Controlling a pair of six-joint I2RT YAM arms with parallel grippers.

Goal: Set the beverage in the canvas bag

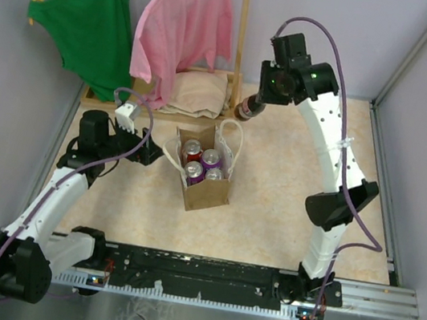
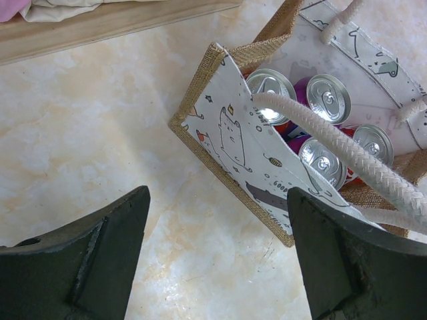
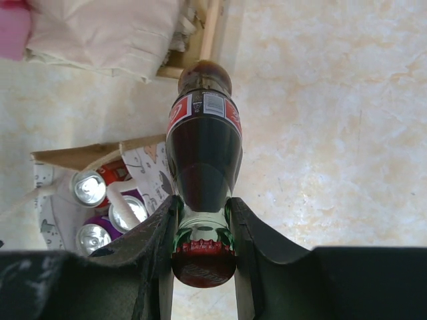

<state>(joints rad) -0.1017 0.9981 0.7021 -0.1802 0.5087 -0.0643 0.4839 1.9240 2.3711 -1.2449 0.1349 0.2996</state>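
The canvas bag [image 1: 203, 183] stands open mid-table, tan-brown with white rope handles [image 2: 333, 143] and several cans [image 1: 200, 162] inside. It also shows in the left wrist view [image 2: 233, 143] and the right wrist view [image 3: 143, 167]. My right gripper [image 1: 260, 96] is shut on the neck of a dark cola bottle [image 3: 203, 150] with a red cap, held in the air up and right of the bag. The bottle shows in the top view [image 1: 247, 108]. My left gripper [image 1: 143, 153] is open and empty just left of the bag, its fingers [image 2: 87, 257] well above the table.
A wooden rack base [image 1: 211, 70] at the back holds a folded beige cloth [image 1: 200, 93]. A pink shirt [image 1: 187, 26] and a green top [image 1: 90, 15] hang above it. Grey walls close the left, back and right sides.
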